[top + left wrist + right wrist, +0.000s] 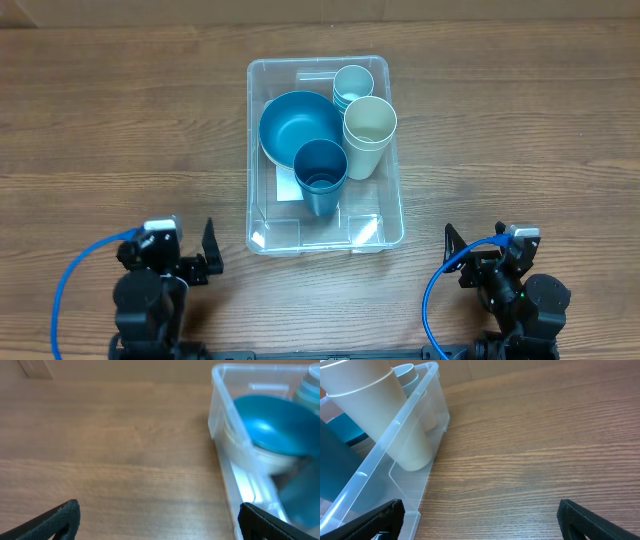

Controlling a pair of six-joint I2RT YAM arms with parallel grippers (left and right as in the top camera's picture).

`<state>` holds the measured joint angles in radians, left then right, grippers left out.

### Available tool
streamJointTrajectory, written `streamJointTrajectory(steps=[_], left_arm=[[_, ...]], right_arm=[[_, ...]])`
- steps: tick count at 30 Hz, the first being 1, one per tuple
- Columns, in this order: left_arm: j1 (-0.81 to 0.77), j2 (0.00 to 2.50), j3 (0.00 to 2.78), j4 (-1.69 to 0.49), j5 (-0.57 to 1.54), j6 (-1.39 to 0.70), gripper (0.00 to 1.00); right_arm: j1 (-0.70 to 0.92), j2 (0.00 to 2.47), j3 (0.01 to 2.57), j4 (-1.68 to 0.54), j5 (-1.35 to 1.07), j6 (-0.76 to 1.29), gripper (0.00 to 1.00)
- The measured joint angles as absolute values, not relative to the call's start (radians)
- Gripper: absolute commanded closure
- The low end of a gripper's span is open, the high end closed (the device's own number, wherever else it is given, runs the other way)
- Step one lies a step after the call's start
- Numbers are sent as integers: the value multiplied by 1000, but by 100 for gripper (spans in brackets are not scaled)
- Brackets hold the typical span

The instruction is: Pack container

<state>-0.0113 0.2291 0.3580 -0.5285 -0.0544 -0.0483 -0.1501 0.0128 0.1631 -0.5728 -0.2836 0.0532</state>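
The container [300,232], central, is being shown holding bowls and cups [368,125]; the left gripper [159,510] (7 o'clock) and right gripper [480,507] (5 o'clock) are being held wide open, empty. Packing is being judged finished; no further grasp is being required.

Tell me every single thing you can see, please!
container: one, clear, middle of table
bowls: two nested, blue on top of cream, inside container, left side
dark cup: one, dark blue, inside, robot's end
cream cups: at least two nested, cream, inside, right side
pale cups: seemingly two nested, pale blue-grey, inside, far right corner
label: one, white, container's base
table: one, brown wood, under everything
left fingers: two, black, open
right fingers: two, black, open
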Motion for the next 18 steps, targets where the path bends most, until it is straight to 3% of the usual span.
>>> streamJointTrajectory(steps=[8,18], left_arm=[[-11,23,174,-523,-36,-48,0],[-11,18,148,-524,-36,-48,0]], right_arm=[[-150,13,163,-573,-284,53,0],[-150,13,163,-573,-284,52,0]])
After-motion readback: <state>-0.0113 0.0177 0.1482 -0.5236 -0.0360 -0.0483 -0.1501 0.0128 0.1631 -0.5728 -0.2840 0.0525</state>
